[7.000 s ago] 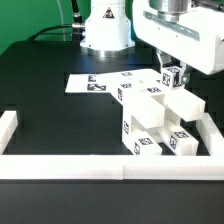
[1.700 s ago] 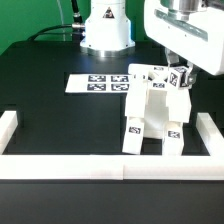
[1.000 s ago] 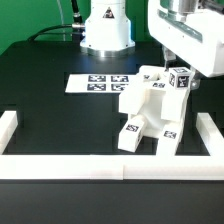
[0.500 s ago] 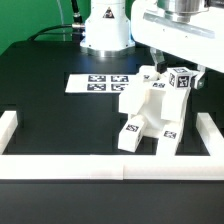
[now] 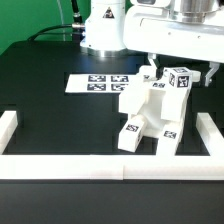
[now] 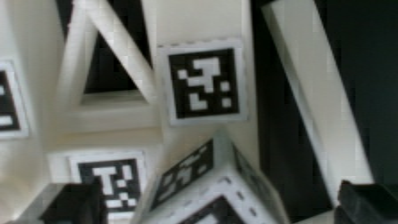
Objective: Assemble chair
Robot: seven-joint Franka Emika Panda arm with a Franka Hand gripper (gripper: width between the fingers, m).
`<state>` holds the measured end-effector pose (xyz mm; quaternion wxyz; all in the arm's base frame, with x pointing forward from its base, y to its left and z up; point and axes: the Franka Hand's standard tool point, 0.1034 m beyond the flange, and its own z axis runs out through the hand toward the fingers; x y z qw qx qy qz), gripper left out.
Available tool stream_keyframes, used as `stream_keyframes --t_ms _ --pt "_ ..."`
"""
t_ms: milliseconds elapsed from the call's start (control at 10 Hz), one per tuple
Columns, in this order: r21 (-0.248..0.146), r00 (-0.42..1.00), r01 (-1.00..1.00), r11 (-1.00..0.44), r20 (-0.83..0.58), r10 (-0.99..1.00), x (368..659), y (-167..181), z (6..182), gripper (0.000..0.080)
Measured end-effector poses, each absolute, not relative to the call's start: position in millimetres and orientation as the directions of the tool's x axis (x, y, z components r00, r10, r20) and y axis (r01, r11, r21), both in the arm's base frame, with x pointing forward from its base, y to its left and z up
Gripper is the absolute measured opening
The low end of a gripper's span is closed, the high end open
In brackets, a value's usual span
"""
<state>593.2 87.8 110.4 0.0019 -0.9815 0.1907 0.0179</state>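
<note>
No brand or readable writing shows anywhere; the only markings are black-and-white square tags and a triangular warning sticker on the robot's base. The chair [image 5: 152, 116] lies tipped on the black table [image 5: 50, 110], near the exterior view's right, inside the white border rail [image 5: 100, 165]. Tags face the camera on its upper block, on a lower leg end and on the leg end nearest the rail. The marker board [image 5: 100, 82] lies flat behind the chair, its tags visible, one corner hidden by the chair.

The exterior view shows the arm's white housing above the chair, with the grey fingertips apart on either side of its upper block. The wrist view also shows the pincer [image 6: 222, 205]: two dark fingers [image 6: 71, 203] stand apart on either side of a tagged block without visibly touching it, so the pincer reads as open. That view also shows one tag close up, on a slab between white bars.
</note>
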Motion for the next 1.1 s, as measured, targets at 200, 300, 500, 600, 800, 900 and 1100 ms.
stream_keyframes --t_ms 200,300,500,600,800,900,1100 --pt "0.003 0.964 -0.262 -0.965 -0.035 -0.262 592.6 89.9 110.2 0.0649" --pt "0.006 0.980 -0.194 -0.981 -0.034 -0.194 592.6 89.2 110.1 0.0649" --pt "0.004 0.995 -0.098 -0.995 -0.035 -0.098 592.5 87.8 109.8 0.0649" --pt "0.002 0.999 -0.022 -1.000 -0.036 -0.022 592.6 86.4 109.4 0.0649" --pt "-0.001 0.998 0.045 -0.999 -0.036 0.045 593.0 83.9 109.3 0.0538" --pt "-0.001 0.998 0.044 -0.999 -0.036 0.044 593.0 82.7 109.0 0.0538" --pt "0.000 0.999 0.040 -0.999 -0.037 0.040 592.9 82.6 108.7 0.0275"
